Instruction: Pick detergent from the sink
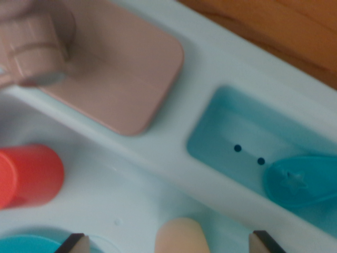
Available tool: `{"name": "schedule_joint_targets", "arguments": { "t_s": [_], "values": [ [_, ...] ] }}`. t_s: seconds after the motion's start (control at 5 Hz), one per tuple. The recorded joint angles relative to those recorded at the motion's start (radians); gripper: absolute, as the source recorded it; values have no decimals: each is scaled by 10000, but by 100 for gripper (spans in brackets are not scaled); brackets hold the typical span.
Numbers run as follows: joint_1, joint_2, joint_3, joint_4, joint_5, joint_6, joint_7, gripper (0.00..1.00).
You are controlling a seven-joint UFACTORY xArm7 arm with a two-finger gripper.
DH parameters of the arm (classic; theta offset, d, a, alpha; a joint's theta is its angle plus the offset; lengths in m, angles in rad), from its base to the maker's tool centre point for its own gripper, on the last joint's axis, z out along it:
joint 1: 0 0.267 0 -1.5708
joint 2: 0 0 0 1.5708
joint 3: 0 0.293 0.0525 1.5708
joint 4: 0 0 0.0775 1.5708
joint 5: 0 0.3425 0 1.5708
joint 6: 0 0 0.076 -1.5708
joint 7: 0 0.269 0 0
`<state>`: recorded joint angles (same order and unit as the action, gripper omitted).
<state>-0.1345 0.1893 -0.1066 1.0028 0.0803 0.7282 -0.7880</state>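
My gripper (167, 244) is open, and only its two dark-edged fingertips (71, 244) show, at the bottom edge. Between them, touching neither, lies the rounded end of a peach-coloured object (181, 237) in the pale sink basin (121, 200). A red cylinder (31, 176) with an orange-red end stands upright at the wrist view's left of the basin. I cannot tell which of these is the detergent. The view is blurred.
A pink faucet (31, 47) stands at the top left beside a pink rounded panel (121, 68). A teal recessed tray (247, 137) with two dark holes holds a teal piece (303, 179). Another teal object (26, 245) shows at the bottom left. Wooden surface (284, 26) lies beyond the sink unit.
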Motion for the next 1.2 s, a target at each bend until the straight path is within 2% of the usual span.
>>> {"name": "schedule_joint_targets", "arguments": {
  "t_s": [0.2,0.4,0.6,0.8,1.0,1.2],
  "values": [
    [-36,68,-28,-172,34,-260,-240,0],
    [-36,68,-28,-172,34,-260,-240,0],
    [-66,125,-51,-315,62,-476,-439,0],
    [-66,125,-51,-315,62,-476,-439,0],
    [-89,168,-69,-425,83,-643,-593,0],
    [-89,168,-69,-425,83,-643,-593,0]
  ]
}}
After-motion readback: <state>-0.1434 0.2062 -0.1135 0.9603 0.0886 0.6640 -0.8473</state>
